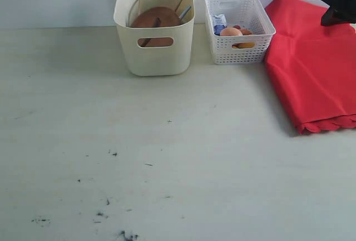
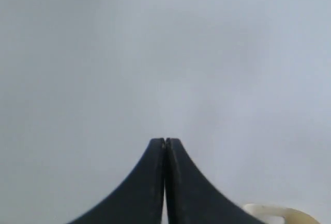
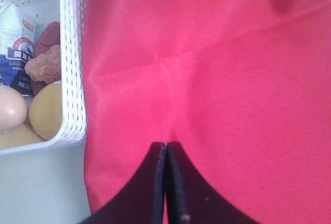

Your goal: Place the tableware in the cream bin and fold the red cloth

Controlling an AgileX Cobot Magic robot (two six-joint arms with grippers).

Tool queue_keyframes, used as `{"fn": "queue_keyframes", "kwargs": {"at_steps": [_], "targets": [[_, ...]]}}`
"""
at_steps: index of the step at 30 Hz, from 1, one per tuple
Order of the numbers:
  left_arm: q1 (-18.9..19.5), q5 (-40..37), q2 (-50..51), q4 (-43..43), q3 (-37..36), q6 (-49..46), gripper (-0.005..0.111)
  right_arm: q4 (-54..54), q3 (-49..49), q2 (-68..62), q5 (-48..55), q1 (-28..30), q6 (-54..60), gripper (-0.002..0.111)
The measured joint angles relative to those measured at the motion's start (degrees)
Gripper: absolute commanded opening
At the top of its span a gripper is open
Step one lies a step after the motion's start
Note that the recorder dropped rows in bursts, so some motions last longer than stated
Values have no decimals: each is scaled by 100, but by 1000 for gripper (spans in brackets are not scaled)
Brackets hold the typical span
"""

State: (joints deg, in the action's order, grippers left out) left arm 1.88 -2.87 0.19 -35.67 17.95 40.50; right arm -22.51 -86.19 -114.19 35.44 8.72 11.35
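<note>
The table (image 1: 167, 157) is carrying everything along its far edge, leaving the near part bare. The red cloth (image 1: 311, 68) is lying at the far right, just beside the white basket (image 1: 239, 52). Its scalloped edge is facing the near side, where layers seem to be stacking, so it is looking folded already.

The cream bin (image 1: 156, 57) is standing left of the basket and holding the brown plate (image 1: 158, 17), which is leaning on edge inside, probably because it is too wide to lie flat. The basket is keeping the food, an egg (image 1: 230, 32) among it, apart from the tableware.

The right gripper (image 1: 334, 4) is hovering above the cloth's far end with its jaws pressed together, gripping nothing. The left gripper (image 2: 165, 140) is likewise closed and empty, pointing at a blank surface.

The chopsticks (image 1: 181, 0) and knife (image 1: 185, 11) are propping against the bin's back corner.
</note>
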Motion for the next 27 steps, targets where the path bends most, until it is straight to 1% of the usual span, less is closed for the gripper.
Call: {"fn": "queue_keyframes", "kwargs": {"at_steps": [1,4,8,12,14,15,17,18,21,24,27], "targets": [[-24,461,0,-128,-271,0,3,0,0,0,0,0,0,0],[-24,1283,0,-490,-911,0,3,0,0,0,0,0,0,0],[-24,1638,0,-654,-1407,0,3,0,0,0,0,0,0,0],[-24,1688,11,-691,-1566,0,3,0,0,0,0,0,0,0],[-24,1700,11,-549,-1634,-104,3,0,0,0,-13,0,0,0],[-24,1689,11,-75,-1707,-430,3,0,0,0,-23,0,0,0],[-24,1631,11,1071,-1763,-1436,3,0,0,0,-35,0,0,0],[-24,1540,11,2112,-1766,-2295,3,0,0,0,-35,0,0,0],[-24,1212,11,4058,-1776,-4050,3,0,0,0,-35,0,0,0],[-24,879,11,4608,-1776,-4809,3,0,0,0,-45,0,0,0],[-24,400,11,4727,-1776,-5017,3,0,0,0,-45,0,0,0]]}}
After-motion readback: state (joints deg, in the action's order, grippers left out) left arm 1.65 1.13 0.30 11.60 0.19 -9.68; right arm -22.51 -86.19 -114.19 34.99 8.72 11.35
